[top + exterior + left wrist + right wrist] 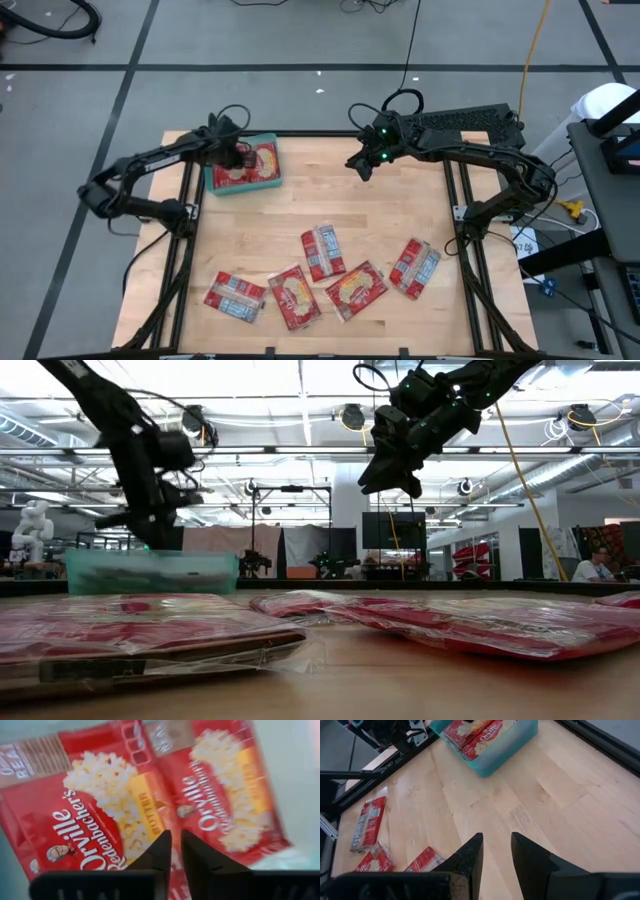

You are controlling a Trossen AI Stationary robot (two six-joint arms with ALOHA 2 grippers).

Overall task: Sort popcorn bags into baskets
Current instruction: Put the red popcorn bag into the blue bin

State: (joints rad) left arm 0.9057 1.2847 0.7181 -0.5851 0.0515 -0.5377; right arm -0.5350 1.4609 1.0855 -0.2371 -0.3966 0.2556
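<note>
Two red popcorn bags lie side by side in the teal basket [243,168] at the table's far left. In the left wrist view they show as one bag [100,815] and a second bag [225,795]. My left gripper [235,155] [175,851] points down into the basket, its fingers almost together on the first bag. My right gripper [362,165] [497,851] hangs open, high above the far middle of the table, touching nothing. Several more bags lie flat near the near edge, among them one bag [322,250] and another bag [355,290]. My left gripper comes from above, pointing down, with only a narrow gap between its fingers. They close on the first bag at its edge [161,822] beside the second bag. The fingertips hide the place of contact. The bag lies flat in the basket.
Bare wood [380,210] lies between the basket and the loose bags. The loose bags spread along the near edge from a left bag [235,297] to a right bag [415,267]. Black frame rails [185,250] run along both sides of the table.
</note>
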